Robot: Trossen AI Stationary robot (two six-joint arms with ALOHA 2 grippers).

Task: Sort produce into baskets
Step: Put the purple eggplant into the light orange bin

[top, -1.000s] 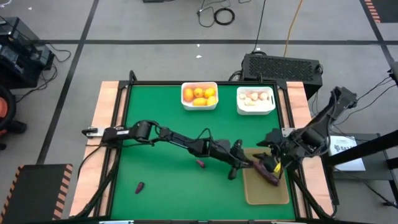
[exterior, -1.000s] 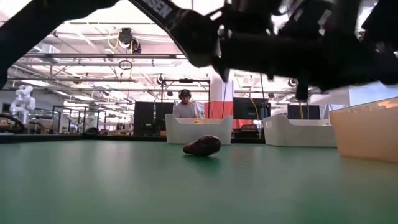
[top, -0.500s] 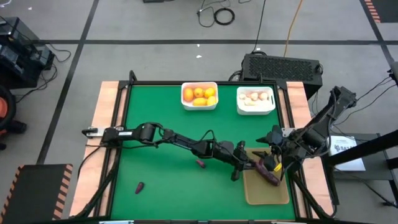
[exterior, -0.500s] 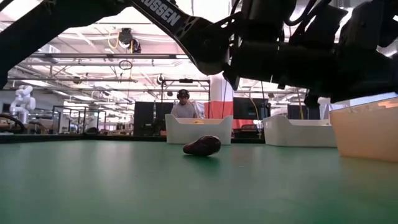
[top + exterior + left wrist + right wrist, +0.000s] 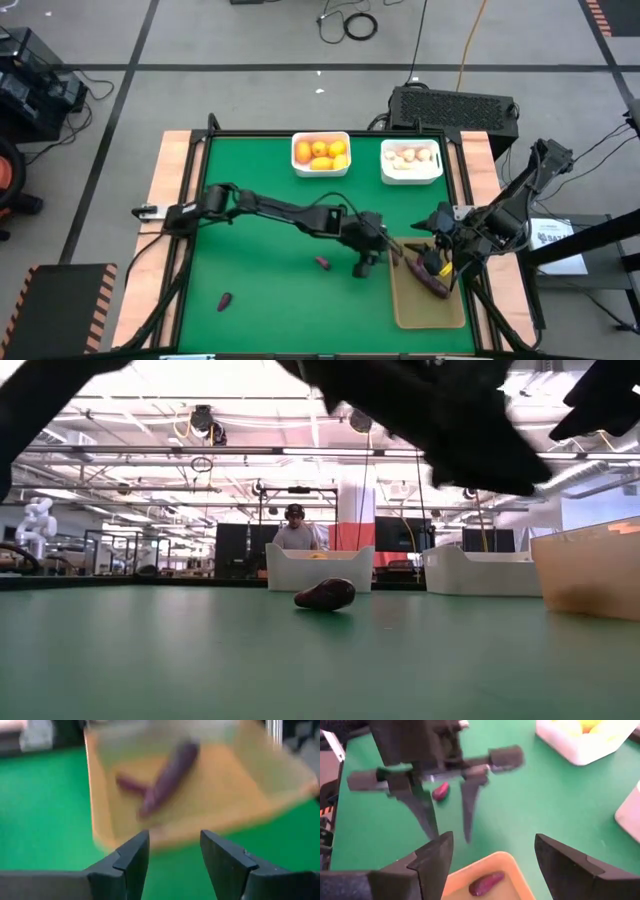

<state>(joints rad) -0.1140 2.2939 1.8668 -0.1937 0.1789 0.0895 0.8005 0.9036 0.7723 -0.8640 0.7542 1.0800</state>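
My left gripper (image 5: pixel 363 262) hangs open and empty above the green mat, just left of the tan tray (image 5: pixel 405 310); its fingers (image 5: pixel 134 851) face the tray. In the tray lie a long dark purple piece (image 5: pixel 170 775) and a short one (image 5: pixel 129 784). My right gripper (image 5: pixel 434 255) hovers open and empty over the tray's far end. Two purple pieces lie on the mat: one near the left gripper (image 5: pixel 322 263), also in the low view (image 5: pixel 325 594), and one at the near left (image 5: pixel 225 299). Orange fruits fill one white bin (image 5: pixel 321 153), white bulbs the other (image 5: pixel 411 160).
A black box with a grille (image 5: pixel 455 105) stands beyond the table's far right corner. The two arms' grippers are close together at the tray's left and far edges. A person (image 5: pixel 297 532) sits in the room far behind the table.
My left gripper has drawn back from the tray's left edge toward the table's left and far side. The short purple piece that was at its fingertips stays lying in the tray.
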